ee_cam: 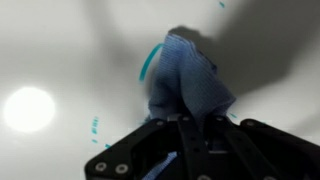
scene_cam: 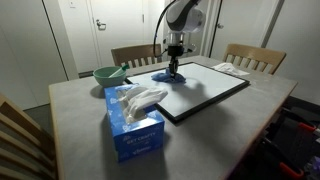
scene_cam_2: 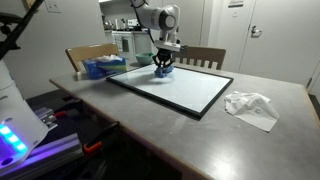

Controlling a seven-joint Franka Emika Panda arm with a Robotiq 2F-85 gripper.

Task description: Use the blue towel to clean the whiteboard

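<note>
The whiteboard (scene_cam: 205, 88) lies flat on the table, white with a thin black frame; it also shows in an exterior view (scene_cam_2: 180, 88) and fills the wrist view (ee_cam: 70, 50). The blue towel (ee_cam: 185, 75) hangs bunched from my gripper (ee_cam: 190, 122), which is shut on it and presses it onto the board near its far corner. In both exterior views the towel (scene_cam: 166, 75) (scene_cam_2: 161, 70) sits under the gripper (scene_cam: 174, 68) (scene_cam_2: 163, 63). Teal marker strokes (ee_cam: 148, 62) show on the board beside the towel.
A blue cardboard box of white tissues (scene_cam: 133, 118) stands on the table near the board, also in an exterior view (scene_cam_2: 102, 67). A green bowl (scene_cam: 108, 74) sits behind it. A white cloth (scene_cam_2: 250, 106) lies beyond the board's other end. Wooden chairs (scene_cam: 252, 58) surround the table.
</note>
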